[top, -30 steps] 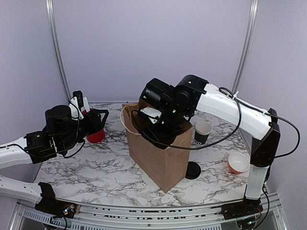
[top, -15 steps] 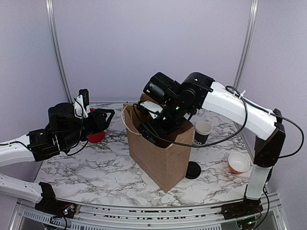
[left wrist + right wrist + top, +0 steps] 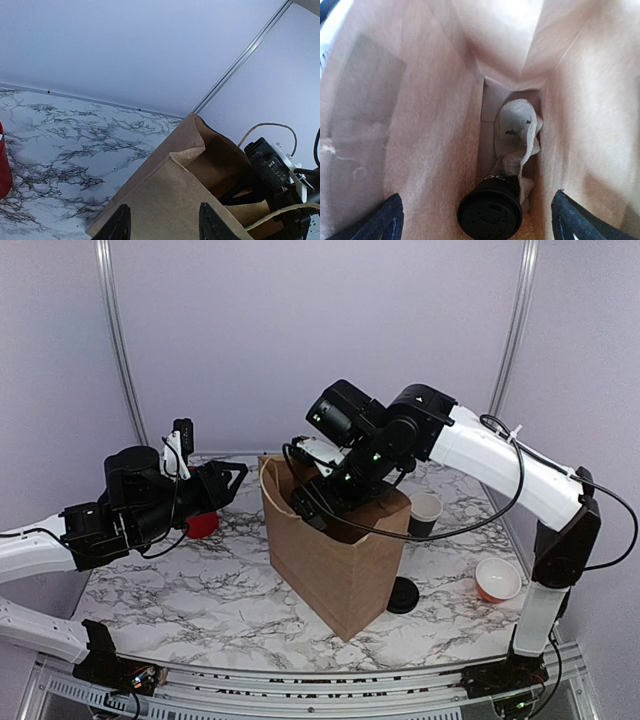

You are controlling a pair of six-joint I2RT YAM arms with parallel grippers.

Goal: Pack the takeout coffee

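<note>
Since the coffee cup point(image 3: 490, 212) stands at the bottom of the bag point(image 3: 430, 125), straight below the right gripper point(image 3: 308, 508) whose fingers are apart and empty, I think it should lift straight up and not bump the bag.

Deep in the paper bag point(image 3: 427, 125), the lidded takeout coffee point(image 3: 490, 214) stands touching crumpled white paper point(image 3: 517, 132).

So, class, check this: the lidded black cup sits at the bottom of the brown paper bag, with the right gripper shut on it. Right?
No: the right wrist view shows the right gripper open, its fingers clear of the lidded black cup, which sits at the bottom of the brown paper bag.
</note>
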